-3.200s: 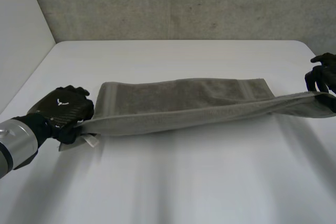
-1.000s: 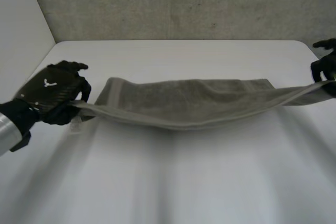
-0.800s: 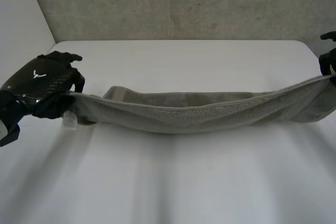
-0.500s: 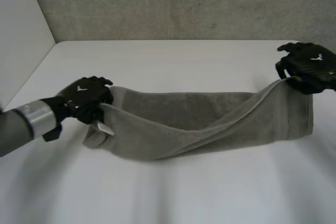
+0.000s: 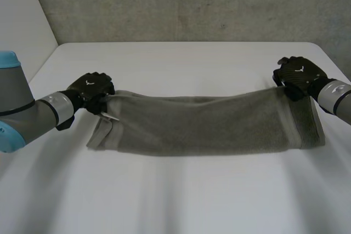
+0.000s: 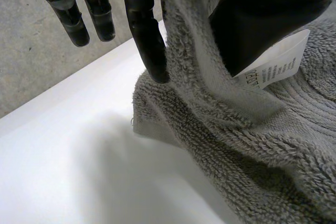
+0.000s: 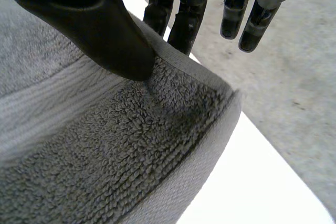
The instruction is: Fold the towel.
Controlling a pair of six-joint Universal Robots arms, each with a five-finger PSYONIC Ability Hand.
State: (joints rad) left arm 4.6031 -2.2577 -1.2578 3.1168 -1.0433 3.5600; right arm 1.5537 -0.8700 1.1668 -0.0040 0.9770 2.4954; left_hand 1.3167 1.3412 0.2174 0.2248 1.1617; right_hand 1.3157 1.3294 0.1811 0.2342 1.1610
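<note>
Item: grey terry towel (image 5: 208,124) with a white care label (image 6: 273,69) at its left end. Location: it lies across the middle of the white table (image 5: 175,201) with its long side parallel to the table's far edge. It is doubled lengthwise into a band, the upper layer resting on the lower, and both ends stop short of the table's left and right edges. Holds: the left hand (image 5: 90,89) is at the band's far-left corner, thumb and one finger closed on a pinch of pile right beside the label, the other fingers straight and free. The right hand (image 5: 296,75) is at the far-right corner, thumb pressed onto the loops next to the flat woven band, with fingers behind the edge, so the cloth is clamped between them. Handling, as judged: light, soft and wholly limp, so it will likely sag between any two grips. The looped pile should give good friction with little risk of slipping, and nothing is fragile. Recommended grip points: the corners, or the flat woven band near each short end, where the cloth is firmest. For a crosswise fold, take one short end by both its corners.
</note>
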